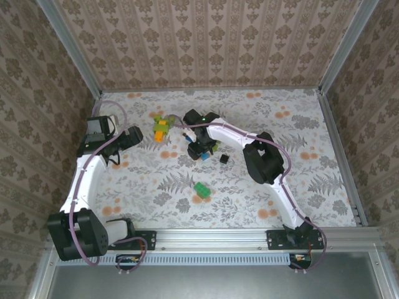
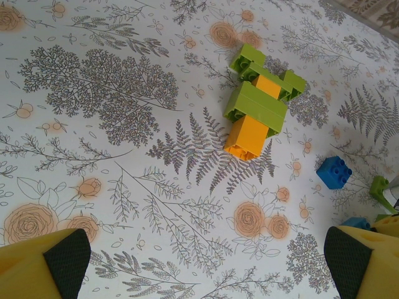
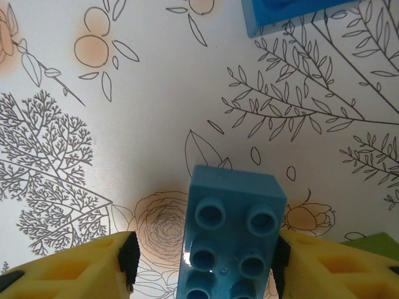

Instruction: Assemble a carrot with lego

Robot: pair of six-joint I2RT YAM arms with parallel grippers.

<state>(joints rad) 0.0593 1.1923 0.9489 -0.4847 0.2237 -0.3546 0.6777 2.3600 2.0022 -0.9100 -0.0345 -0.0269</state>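
A blue lego brick (image 3: 230, 237) lies studs-up between the fingers of my right gripper (image 3: 206, 268). The right pad is against it and the left pad stands clear of it, so the gripper is open. A second blue brick (image 3: 280, 12) lies just beyond. A joined cluster of light green and orange bricks (image 2: 255, 109) sits ahead of my left gripper (image 2: 206, 265), which is open wide over bare cloth. In the top view the cluster (image 1: 162, 128) lies between the left gripper (image 1: 132, 138) and the right gripper (image 1: 202, 149).
A dark green brick (image 1: 201, 189) lies alone mid-table and a black brick (image 1: 224, 159) sits right of the right gripper. A loose blue brick (image 2: 333, 171) and a light green piece (image 2: 379, 187) lie right of the cluster. Walls close in the flowered table (image 1: 299, 124).
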